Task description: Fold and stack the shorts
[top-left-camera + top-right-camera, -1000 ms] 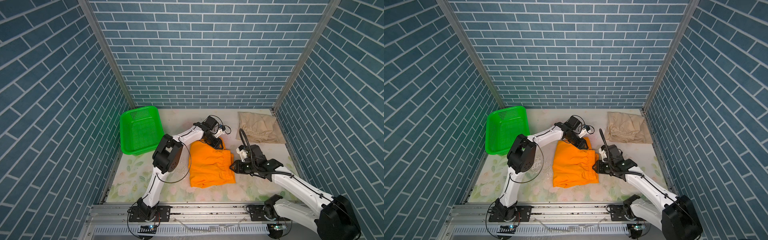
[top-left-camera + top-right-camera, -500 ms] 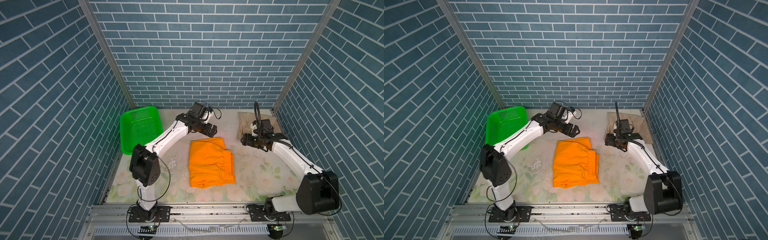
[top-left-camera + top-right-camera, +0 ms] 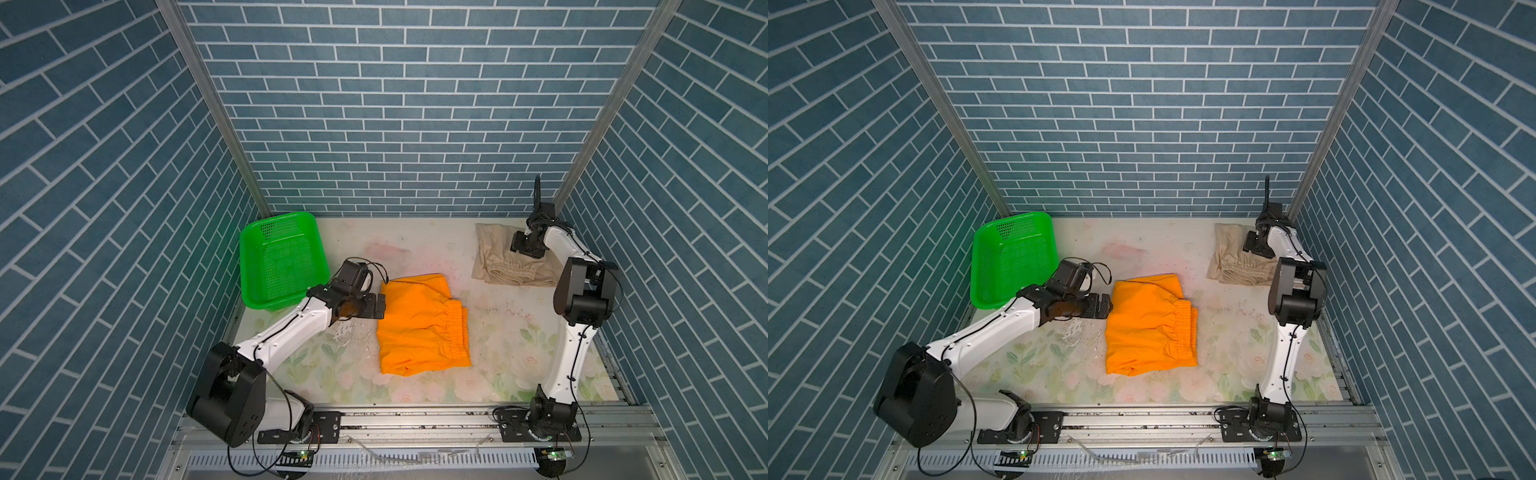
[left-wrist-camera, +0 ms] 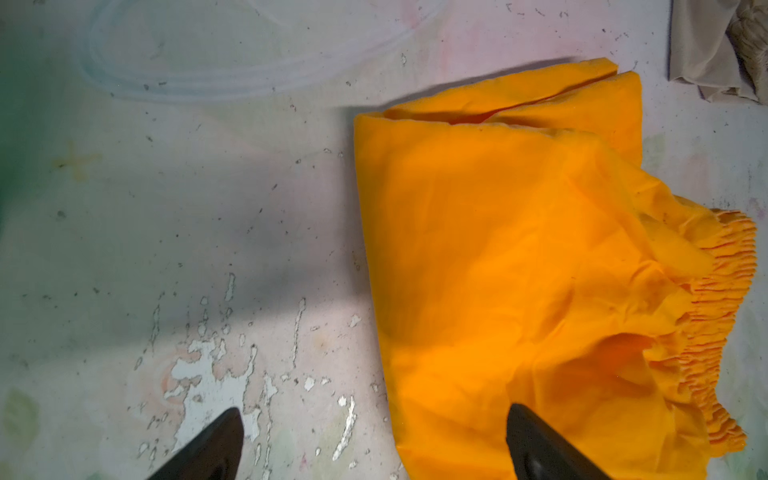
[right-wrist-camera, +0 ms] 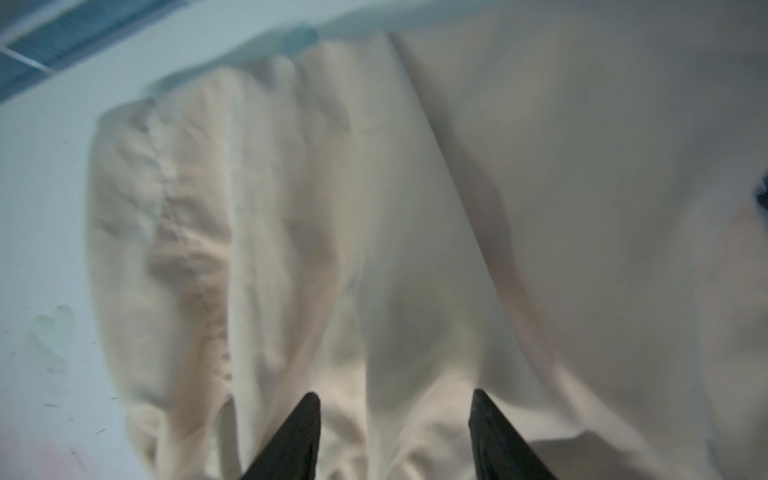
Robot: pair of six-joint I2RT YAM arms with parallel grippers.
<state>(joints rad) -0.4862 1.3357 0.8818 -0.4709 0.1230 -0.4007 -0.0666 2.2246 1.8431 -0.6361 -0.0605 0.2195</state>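
In both top views the folded orange shorts [image 3: 422, 328] lie mid-frame and the beige shorts [image 3: 496, 259] at upper right; left wrist view, left gripper [image 4: 374, 409] released wide at the orange edge; right wrist view, right gripper [image 5: 395, 392] parted, empty, over blurred beige cloth.

Folded orange shorts [image 4: 540, 270] on scuffed table [image 4: 166, 216], jaws spread wide

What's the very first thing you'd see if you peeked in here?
The bright orange shorts pop out first, folded in the middle of the flowery table. Next comes the green basket at the back left, then the beige shorts bunched at the back right.
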